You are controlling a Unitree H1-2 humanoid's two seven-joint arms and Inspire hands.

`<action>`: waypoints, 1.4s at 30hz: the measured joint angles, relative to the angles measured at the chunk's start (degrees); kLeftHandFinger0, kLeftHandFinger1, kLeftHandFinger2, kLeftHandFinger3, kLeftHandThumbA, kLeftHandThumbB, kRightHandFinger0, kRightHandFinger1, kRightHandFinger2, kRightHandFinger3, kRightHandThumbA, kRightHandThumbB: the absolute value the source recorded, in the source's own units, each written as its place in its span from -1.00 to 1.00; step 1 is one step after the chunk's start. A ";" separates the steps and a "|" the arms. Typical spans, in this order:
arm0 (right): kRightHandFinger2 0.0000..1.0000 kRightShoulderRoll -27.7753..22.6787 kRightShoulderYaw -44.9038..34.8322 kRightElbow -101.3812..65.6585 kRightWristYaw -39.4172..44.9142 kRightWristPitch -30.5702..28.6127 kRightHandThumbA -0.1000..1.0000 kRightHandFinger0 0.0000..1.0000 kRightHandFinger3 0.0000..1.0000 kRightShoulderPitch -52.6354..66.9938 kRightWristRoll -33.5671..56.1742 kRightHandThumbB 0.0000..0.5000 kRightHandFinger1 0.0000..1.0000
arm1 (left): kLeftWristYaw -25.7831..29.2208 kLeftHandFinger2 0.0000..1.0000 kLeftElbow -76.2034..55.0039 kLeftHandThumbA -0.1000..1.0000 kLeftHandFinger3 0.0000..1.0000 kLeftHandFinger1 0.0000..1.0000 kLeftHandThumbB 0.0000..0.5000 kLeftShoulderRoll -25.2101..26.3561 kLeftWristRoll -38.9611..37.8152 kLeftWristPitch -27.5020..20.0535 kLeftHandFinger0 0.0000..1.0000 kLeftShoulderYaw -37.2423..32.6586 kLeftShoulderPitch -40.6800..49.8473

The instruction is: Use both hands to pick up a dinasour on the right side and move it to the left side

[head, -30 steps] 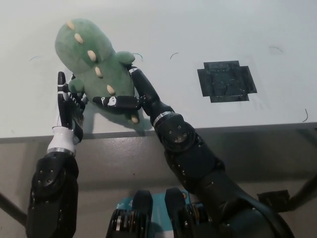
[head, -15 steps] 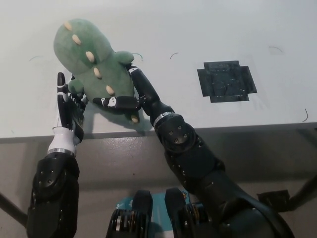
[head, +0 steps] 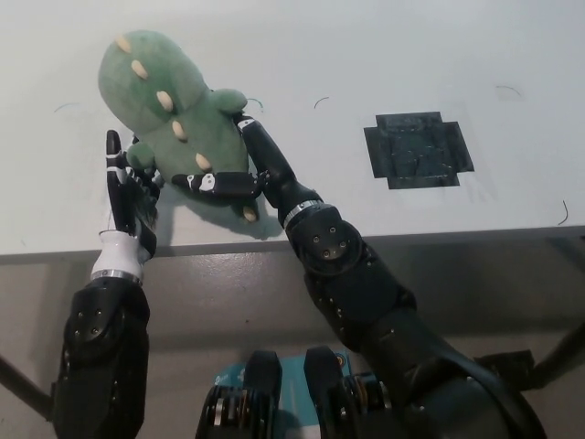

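A green plush dinosaur (head: 174, 105) with cream spikes sits at the table's left, its head towards the far left. My black right hand (head: 239, 174) wraps its lower right side, thumb reaching across over its back. My left hand (head: 123, 192) stands upright at the table's front edge, fingers straight and pressed against the toy's lower left side. The toy is squeezed between both hands, and a shadow lies under its tail end.
A dark square tape patch (head: 419, 149) marks the white table (head: 366, 55) at the right. The table's front edge (head: 439, 236) runs across the middle of the picture. A few thin dark scribbles dot the surface.
The dinosaur has barely moved, held between both hands. The right arm and the left hand have barely moved.
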 measured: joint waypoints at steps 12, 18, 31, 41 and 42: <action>1.00 -0.46 0.03 -0.15 0.07 0.12 1.00 1.00 1.00 -0.44 -0.12 -0.19 1.00 | -0.12 1.00 3.71 1.00 1.00 1.00 0.52 1.84 0.57 -0.61 1.00 -1.07 -1.19; 1.00 -2.00 0.04 -2.50 0.61 0.48 1.00 1.00 1.00 -0.31 -0.29 -0.29 1.00 | -0.02 1.00 2.44 1.00 1.00 1.00 0.64 1.51 1.15 0.55 1.00 -1.46 -1.27; 1.00 -4.83 -0.12 -9.45 2.74 2.22 1.00 1.00 1.00 2.36 -0.43 -0.43 1.00 | -0.13 1.00 1.92 1.00 1.00 1.00 0.71 1.60 1.24 1.93 1.00 -1.41 -1.51; 1.00 -6.40 -1.20 -11.73 3.90 3.81 1.00 1.00 1.00 3.19 -0.31 -0.09 1.00 | -0.36 1.00 2.18 1.00 1.00 1.00 0.69 1.66 1.40 1.93 1.00 -1.85 -4.02; 1.00 -6.51 -1.23 -11.89 3.92 4.20 1.00 1.00 1.00 3.24 -0.32 -0.15 1.00 | -0.38 1.00 2.17 1.00 1.00 1.00 0.68 1.65 1.40 1.93 1.00 -1.93 -4.42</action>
